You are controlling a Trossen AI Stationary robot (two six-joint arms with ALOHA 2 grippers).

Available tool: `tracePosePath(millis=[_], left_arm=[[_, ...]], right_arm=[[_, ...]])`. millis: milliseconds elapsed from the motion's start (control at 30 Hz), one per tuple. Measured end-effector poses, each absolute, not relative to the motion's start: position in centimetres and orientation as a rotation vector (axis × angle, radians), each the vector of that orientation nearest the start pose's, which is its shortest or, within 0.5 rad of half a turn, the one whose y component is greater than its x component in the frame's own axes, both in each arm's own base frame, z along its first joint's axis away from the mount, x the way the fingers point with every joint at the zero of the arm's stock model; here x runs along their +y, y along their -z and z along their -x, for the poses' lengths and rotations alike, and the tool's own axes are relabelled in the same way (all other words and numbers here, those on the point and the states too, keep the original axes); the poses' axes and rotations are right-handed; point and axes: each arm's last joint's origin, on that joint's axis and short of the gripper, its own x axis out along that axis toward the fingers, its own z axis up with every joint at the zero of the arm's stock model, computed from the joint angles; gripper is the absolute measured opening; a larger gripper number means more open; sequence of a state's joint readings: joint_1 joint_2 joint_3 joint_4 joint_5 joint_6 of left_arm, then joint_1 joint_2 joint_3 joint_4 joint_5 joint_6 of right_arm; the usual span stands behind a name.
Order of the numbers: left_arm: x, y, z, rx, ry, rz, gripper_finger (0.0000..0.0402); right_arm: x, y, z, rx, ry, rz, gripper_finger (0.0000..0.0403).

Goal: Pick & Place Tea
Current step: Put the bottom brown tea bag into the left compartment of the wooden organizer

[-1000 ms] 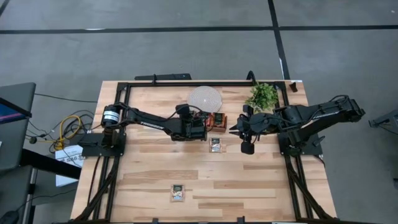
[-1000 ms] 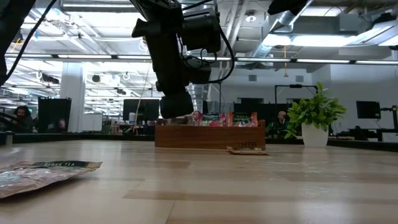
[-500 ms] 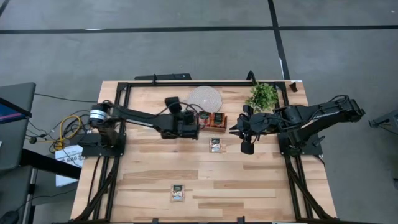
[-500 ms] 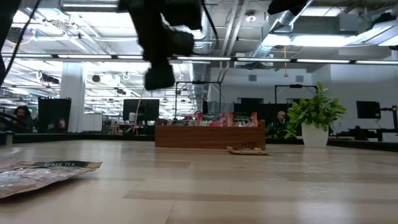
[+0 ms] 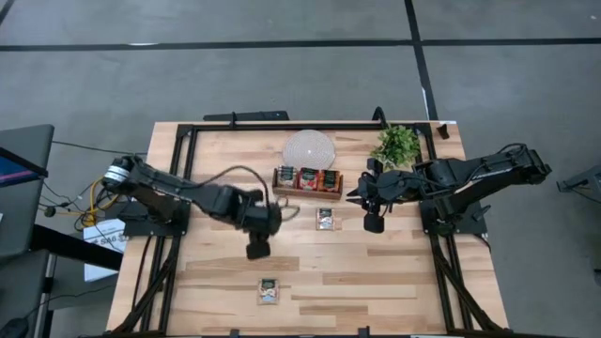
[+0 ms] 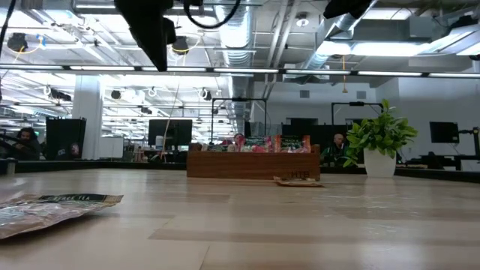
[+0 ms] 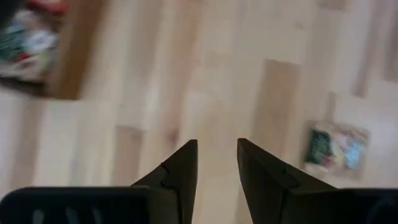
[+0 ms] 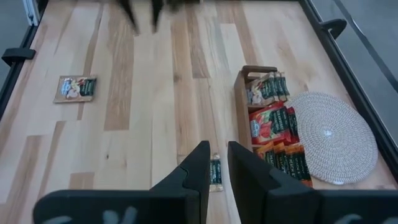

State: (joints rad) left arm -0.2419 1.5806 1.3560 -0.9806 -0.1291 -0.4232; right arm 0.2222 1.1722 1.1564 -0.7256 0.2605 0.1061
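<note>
Two loose sachets [image 5: 269, 290] unmoved since earlier.

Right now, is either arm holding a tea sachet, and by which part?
No. The left gripper has open, empty jaws above bare table; the right gripper also holds nothing, hovering near a loose sachet.

Bright even overhead light, left wrist view blurred (motion smear)

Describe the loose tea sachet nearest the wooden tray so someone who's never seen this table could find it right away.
Start at the wooden tray of sachets near the table's far edge, just in front of the round woven mat. The sachet lies flat on the bare wood right in front of the tray's right end. Unlike the other loose sachet, which sits far off near the front edge, this one almost touches the tray.
</note>
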Motion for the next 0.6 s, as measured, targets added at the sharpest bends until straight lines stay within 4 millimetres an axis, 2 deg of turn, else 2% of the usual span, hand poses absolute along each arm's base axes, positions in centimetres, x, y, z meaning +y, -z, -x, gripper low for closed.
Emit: tracePosePath(millis=[233,600], left_arm=[[-11.8,-25.0,-31.0,1.245,-0.013,0.034,0.0106],[-17.9,-20.0,-32.3,1.241,-0.101,0.272,0.0106]], right_arm=[[4.5,-33.8,-23.0,0.715,0.079,0.06,0.0049],[5.4,-33.6,-22.6,0.746,-0.004,0.192,0.0049]])
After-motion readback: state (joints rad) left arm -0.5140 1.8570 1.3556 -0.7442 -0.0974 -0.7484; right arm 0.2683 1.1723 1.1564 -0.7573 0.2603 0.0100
